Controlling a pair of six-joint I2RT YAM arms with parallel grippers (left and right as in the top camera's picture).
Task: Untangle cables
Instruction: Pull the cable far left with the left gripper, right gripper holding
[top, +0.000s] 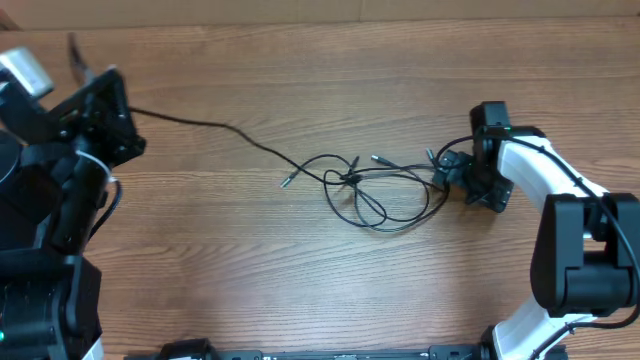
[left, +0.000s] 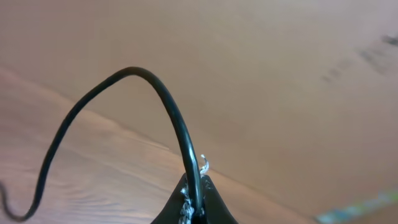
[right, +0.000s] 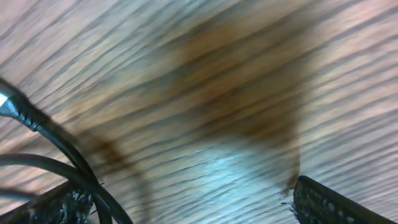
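Tangled cables (top: 347, 178) lie in the middle of the surface (top: 300, 290).
My left fingers (left: 217, 213) pinch one strand leading off the tangle; my right fingers (right: 329, 202) are spread at its other edge.

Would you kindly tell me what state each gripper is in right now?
Left gripper: closed on a black cable.
Right gripper: open, holding nothing.

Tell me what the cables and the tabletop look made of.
Cables: likely rubber or plastic sheath, matte black, bending in loose loops; plug tips look metallic, silver-grey. Tabletop: wood or wood-look laminate, brown grain lines; which one is unclear.
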